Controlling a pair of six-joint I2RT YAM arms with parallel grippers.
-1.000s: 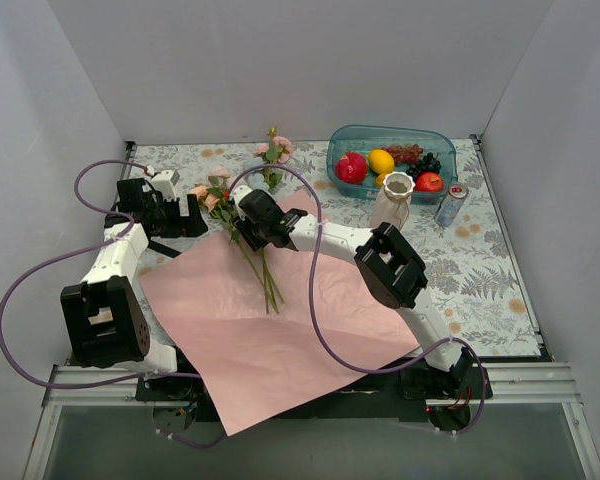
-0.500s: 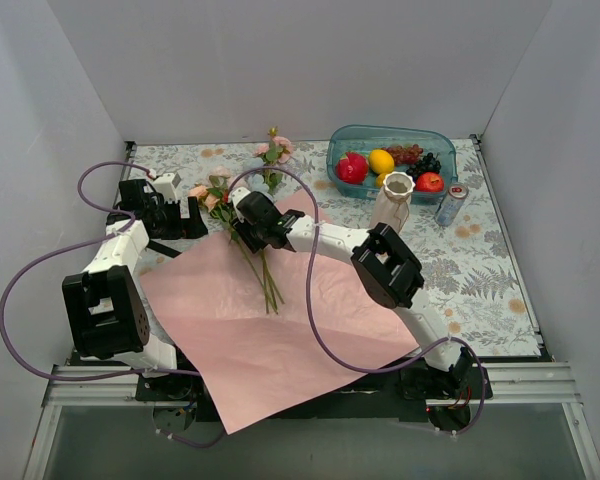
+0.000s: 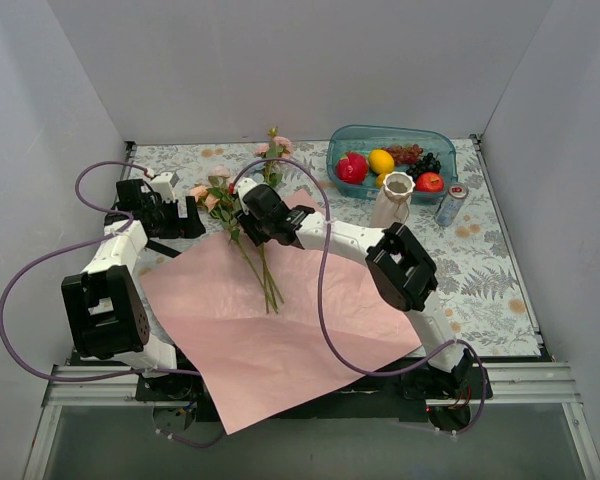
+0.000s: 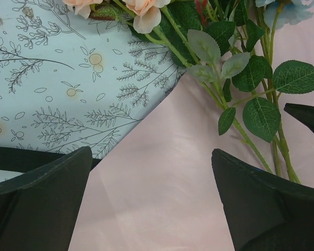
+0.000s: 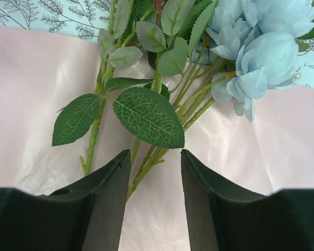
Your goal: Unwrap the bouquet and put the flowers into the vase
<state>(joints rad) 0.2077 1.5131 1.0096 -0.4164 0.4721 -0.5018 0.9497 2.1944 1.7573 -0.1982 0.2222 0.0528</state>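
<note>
The bouquet lies unwrapped: its pink wrapping paper is spread flat on the table. The flowers rest on the paper's far left corner, with peach roses, pale blue blooms and green stems. My right gripper hovers open over the stems, which run between its fingers without being pinched; from above, this right gripper is over the leafy part. My left gripper stands wide open above the paper's edge, left of the flowers. The white vase stands upright at the right.
A teal bowl of plastic fruit sits behind the vase, and a small silver can stands to its right. One more pink flower sprig lies near the back wall. Grey walls close in three sides.
My right gripper has risen slightly, with its jaws a touch wider. The left gripper and the flowers have stayed put.
</note>
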